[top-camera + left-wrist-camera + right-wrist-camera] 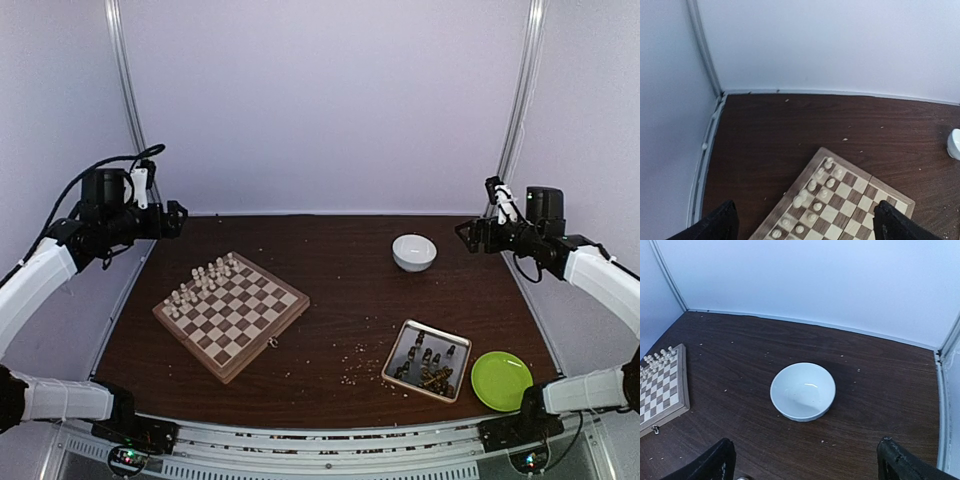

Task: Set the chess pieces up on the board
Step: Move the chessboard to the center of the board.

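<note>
The desk (pixel 340 290) carries the board (pixel 230 316), which is turned cornerwise to the arms. The left arm (pixel 100 215) hangs high above the board's far-left side. The right arm (pixel 545 235) hangs high and well off to the board's right. Each arm's jaws stand fully apart and hold nothing. In the left wrist view bare desk and part of the board, with cream pieces on it, show between the two dark fingers (pixel 715 225).

Right of the board, and well apart from it, lies a metal tray (pixel 427 360). A green plate (pixel 501 380) sits just beside the tray, on the side away from the board. A white bowl (pixel 414 252) stands right of the board and farther back, near the middle of the right wrist view.

The cream pieces (pixel 205 280) stand upright in two rows along the board's far-left edge. The dark pieces (pixel 432 368) are heaped in the tray, so the board's near-right edge has none.

The coming move probably turns on that heap. It lies on the right arm's side of the board, below that arm's jaws and nearer the arm bases. The right arm is judged the nearer one. The heap is too small here to tell which way each piece's long axis points. Pale crumbs (pixel 355 365) dot the desk between the board and the tray.
</note>
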You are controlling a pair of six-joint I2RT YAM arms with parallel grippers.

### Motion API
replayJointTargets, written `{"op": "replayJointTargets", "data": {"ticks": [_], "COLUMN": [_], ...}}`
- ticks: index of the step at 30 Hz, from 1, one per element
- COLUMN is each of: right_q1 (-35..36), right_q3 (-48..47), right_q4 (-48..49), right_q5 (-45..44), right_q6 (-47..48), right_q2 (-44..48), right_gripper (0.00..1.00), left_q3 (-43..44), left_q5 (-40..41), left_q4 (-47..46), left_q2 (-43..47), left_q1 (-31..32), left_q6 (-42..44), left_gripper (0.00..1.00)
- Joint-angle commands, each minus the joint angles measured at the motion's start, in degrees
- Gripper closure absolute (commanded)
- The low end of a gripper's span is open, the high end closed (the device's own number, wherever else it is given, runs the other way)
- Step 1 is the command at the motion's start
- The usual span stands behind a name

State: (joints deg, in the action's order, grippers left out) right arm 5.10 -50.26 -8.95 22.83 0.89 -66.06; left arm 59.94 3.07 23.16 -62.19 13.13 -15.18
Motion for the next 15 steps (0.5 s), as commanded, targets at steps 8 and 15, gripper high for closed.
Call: {"op": "replayJointTargets", "data": {"ticks": [8,15], "right_q1": [14.32,27.11], "right_q3": [-18.77,-31.96], "right_q4": [-16.36,-23.49], "right_q5": [12.77,13.80], "right_q6": [8.30,9.99], "right_q2": [-21.26,-34.80], "right_gripper": [0.22,0.43], "left_q3": [-2.52,-7.82], "left_q5": [7.70,4.06], "left_q4": [24.69,26.24], "left_q2": [3.81,3.11], "left_q1": [-10.63,-16.75], "left_q6": [-17.03,-16.51], "left_gripper": [0.04,0.11]}}
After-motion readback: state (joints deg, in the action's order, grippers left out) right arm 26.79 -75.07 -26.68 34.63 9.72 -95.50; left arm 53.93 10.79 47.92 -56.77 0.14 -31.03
